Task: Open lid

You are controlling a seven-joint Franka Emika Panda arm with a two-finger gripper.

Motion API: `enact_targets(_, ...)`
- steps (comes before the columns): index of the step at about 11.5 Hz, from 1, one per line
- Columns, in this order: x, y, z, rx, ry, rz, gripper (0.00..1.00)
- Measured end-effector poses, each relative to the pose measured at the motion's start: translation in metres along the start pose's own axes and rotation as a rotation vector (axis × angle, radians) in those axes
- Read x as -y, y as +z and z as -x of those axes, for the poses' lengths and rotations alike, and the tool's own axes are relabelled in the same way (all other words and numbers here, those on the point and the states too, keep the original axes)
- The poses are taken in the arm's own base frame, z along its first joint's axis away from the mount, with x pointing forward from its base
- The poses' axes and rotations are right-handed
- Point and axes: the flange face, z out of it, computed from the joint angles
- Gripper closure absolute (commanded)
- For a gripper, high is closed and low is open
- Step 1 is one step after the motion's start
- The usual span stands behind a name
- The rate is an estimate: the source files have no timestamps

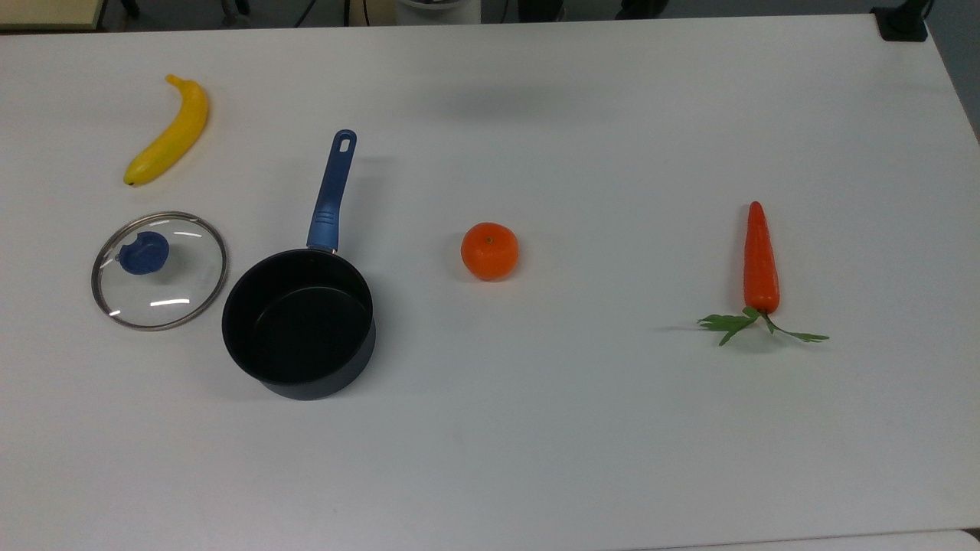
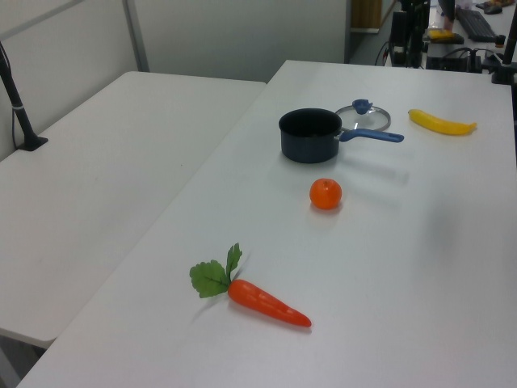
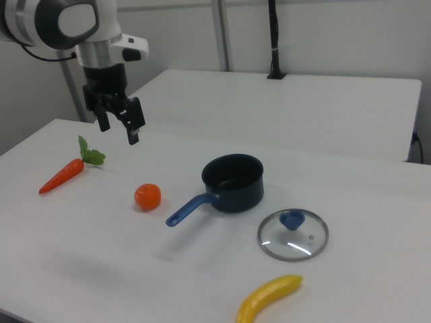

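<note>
The lid [image 1: 170,285], clear glass with a metal rim and a blue knob [image 1: 143,252], lies flat on the white table beside the open dark saucepan [image 1: 298,329], on the top view's left. It also lies flat behind the saucepan [image 2: 310,134] as the lid [image 2: 365,120] in the left view, and in front of the saucepan [image 3: 233,182] as the lid [image 3: 293,237] in the right view. In the right view my gripper [image 3: 119,133] hangs open and empty, high above the table, far to the right view's left of the lid and above the orange.
A banana [image 1: 170,132] lies behind the lid in the top view. An orange [image 1: 489,250] sits mid-table and a carrot [image 1: 760,260] with green leaves lies towards the top view's right. The saucepan's blue handle [image 1: 331,191] points to the table's far edge.
</note>
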Motion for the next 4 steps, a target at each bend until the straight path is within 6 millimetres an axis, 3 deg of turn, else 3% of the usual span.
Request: enact_targets(4,-0.0137,0.0004,-0.0021,0.001,0.005,0.002,0.00)
